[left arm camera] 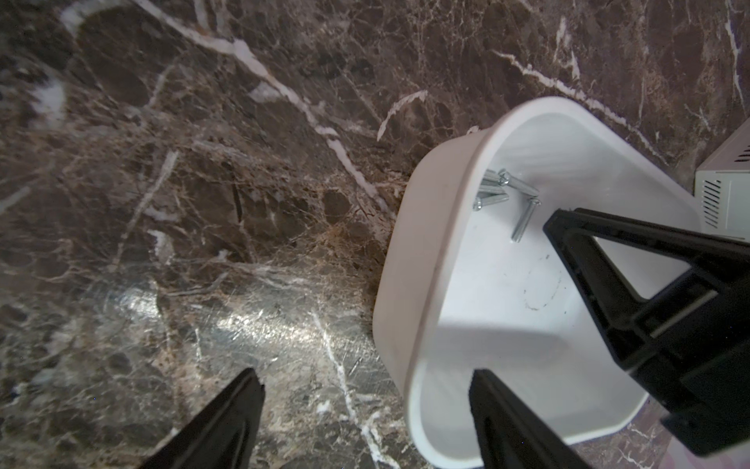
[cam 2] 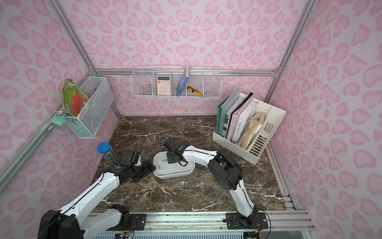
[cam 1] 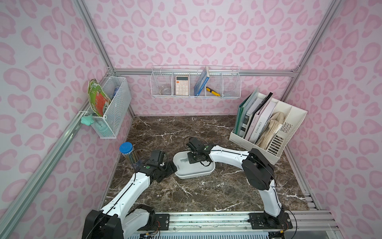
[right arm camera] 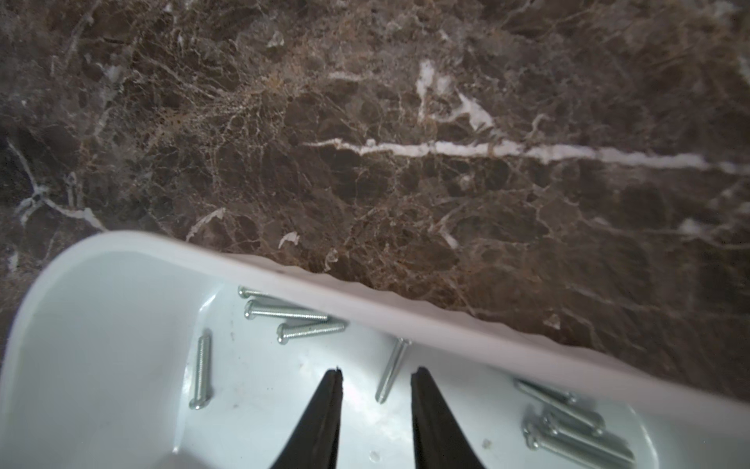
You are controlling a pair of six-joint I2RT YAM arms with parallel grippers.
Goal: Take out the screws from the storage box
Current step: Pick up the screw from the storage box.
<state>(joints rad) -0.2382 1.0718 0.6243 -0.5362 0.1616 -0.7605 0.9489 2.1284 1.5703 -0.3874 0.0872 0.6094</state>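
The white storage box (cam 1: 194, 175) (cam 2: 175, 174) sits mid-table on the brown marble. Several silver screws (right arm camera: 284, 312) lie inside along its wall (right arm camera: 365, 300), and they show as a small cluster in both top views (cam 1: 184, 159) (cam 2: 164, 159) and in the left wrist view (left arm camera: 507, 191). My right gripper (right arm camera: 377, 371) (cam 1: 191, 159) is down inside the box and closing, with one screw (right arm camera: 391, 365) lying loose between its fingertips. My left gripper (left arm camera: 367, 390) (cam 1: 172, 168) is open at the box's left end. It straddles the rim (left arm camera: 430, 243), with one finger inside and one outside.
A clear jar with a blue lid (cam 1: 128, 153) stands by the left wall behind my left arm. A white file organiser (cam 1: 268, 132) full of folders is at the back right. Wire baskets (cam 1: 195, 82) (cam 1: 109, 107) hang on the walls.
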